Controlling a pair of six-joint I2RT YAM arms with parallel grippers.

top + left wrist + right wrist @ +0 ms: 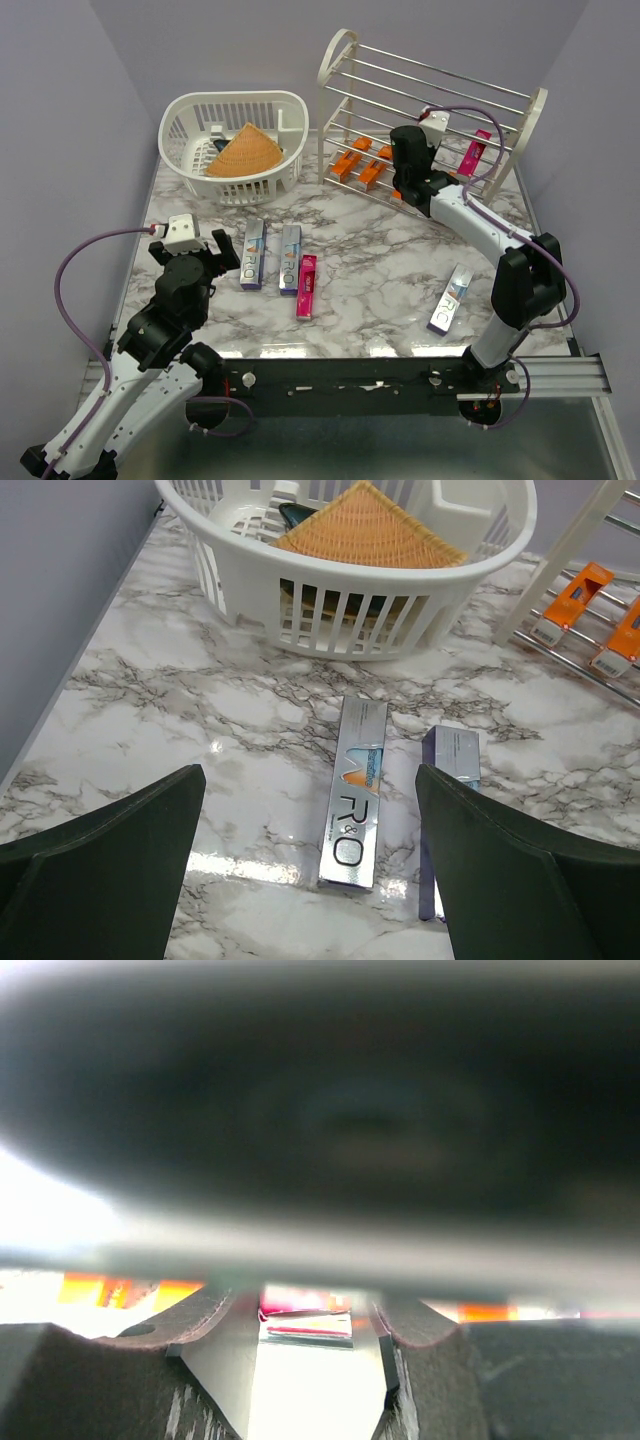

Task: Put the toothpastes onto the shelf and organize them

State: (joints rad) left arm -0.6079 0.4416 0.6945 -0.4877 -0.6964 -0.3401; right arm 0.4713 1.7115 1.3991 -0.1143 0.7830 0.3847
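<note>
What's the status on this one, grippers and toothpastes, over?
Left gripper open over a silver carton. Right gripper shut on a pink-ended carton at the shelf. Three more cartons on the table, nothing blocking.

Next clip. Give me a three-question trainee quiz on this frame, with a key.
1. True or false: the left hand is open.
2. How many toothpastes lie on the table, off the shelf?
3. What lies in the basket: A woven cone, B orange carton, C pink carton?
Key: 1 true; 2 four; 3 A.
</note>
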